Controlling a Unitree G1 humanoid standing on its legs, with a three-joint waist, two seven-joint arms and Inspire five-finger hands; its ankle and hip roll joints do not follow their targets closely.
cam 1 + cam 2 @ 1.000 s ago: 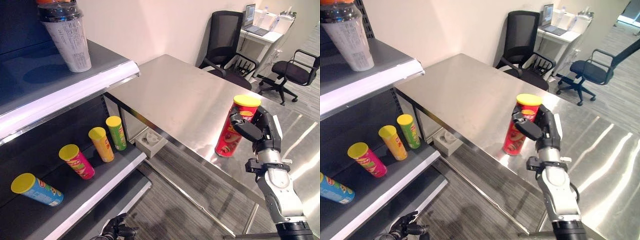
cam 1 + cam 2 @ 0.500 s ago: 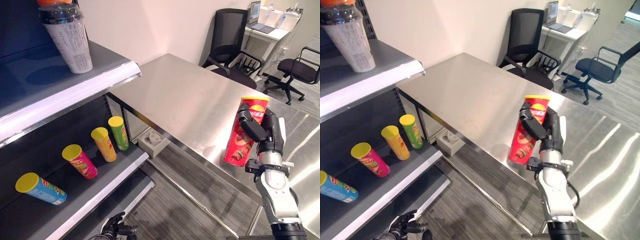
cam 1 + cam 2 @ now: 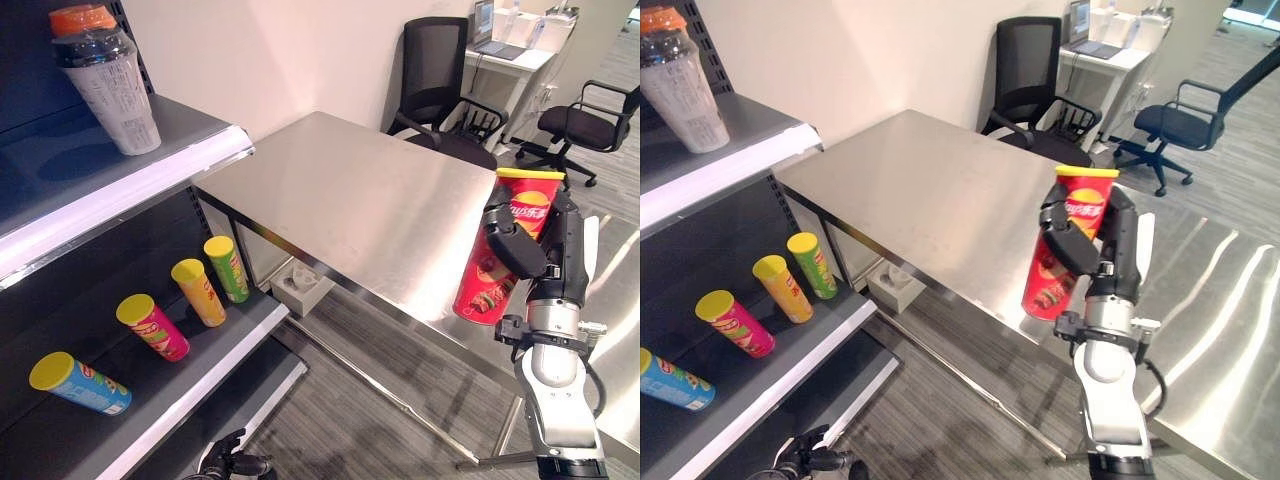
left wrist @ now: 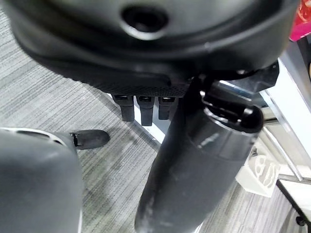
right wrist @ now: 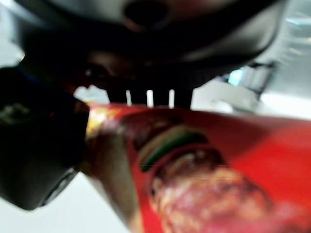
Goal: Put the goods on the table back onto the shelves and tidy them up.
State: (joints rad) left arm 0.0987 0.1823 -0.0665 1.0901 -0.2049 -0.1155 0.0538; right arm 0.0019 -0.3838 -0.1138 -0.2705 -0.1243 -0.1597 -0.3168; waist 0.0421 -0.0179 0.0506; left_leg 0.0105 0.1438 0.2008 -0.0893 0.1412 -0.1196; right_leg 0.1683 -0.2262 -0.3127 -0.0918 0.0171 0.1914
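Above the steel table [image 3: 380, 215], right hand [image 3: 545, 260] grips red can [image 3: 500, 262]; left hand [image 3: 228, 463] hangs relaxed.

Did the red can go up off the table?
Yes. The right hand has lifted the red can; its bottom now hangs at the table edge.

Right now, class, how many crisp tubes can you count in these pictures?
5. Four lie on the lower shelf: blue tube, pink tube, orange tube, green tube. The right hand holds the red tube. Others may be hidden.
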